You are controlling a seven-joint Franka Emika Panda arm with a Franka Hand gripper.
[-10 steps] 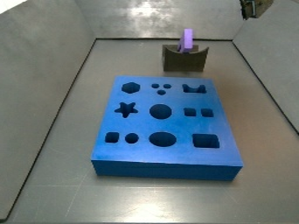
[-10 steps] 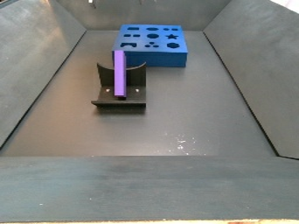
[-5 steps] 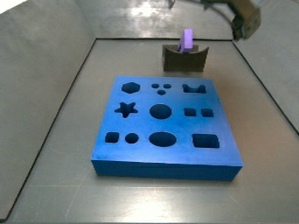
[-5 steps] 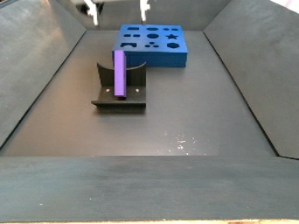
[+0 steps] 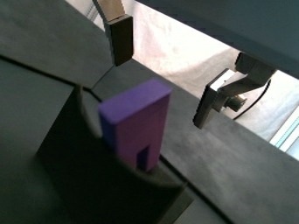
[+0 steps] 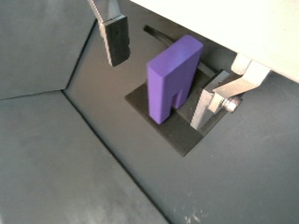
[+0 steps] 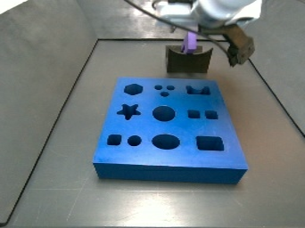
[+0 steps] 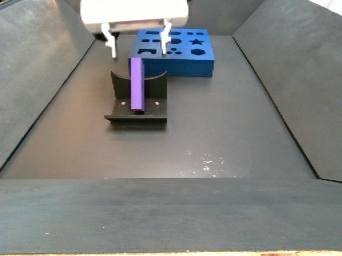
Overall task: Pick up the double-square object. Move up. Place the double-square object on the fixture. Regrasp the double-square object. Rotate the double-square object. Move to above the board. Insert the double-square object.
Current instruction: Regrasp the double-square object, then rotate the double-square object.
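Observation:
The light-purple double-square object [image 8: 136, 85] stands in the notch of the dark fixture [image 8: 135, 112], near the far end of the tray in a side view [image 7: 192, 40]. Both wrist views show it upright in the fixture [image 6: 173, 79] [image 5: 135, 122]. My gripper [image 8: 135, 44] hangs open just above it, one finger [image 6: 115, 39] on each side of the block's top and the other finger [image 6: 208, 105] close beside it, neither touching. The blue board [image 7: 167, 125] with shaped holes lies flat beyond the fixture [image 7: 190, 61].
Sloping grey tray walls [image 8: 40, 90] enclose the dark floor [image 8: 214, 130]. The board [image 8: 174, 52] sits close behind the fixture in a side view. The arm's body [image 7: 209, 13] fills the space above the fixture.
My gripper has come down from the upper edge of view and now straddles the top of the double-square object. The block, fixture and board have not moved.

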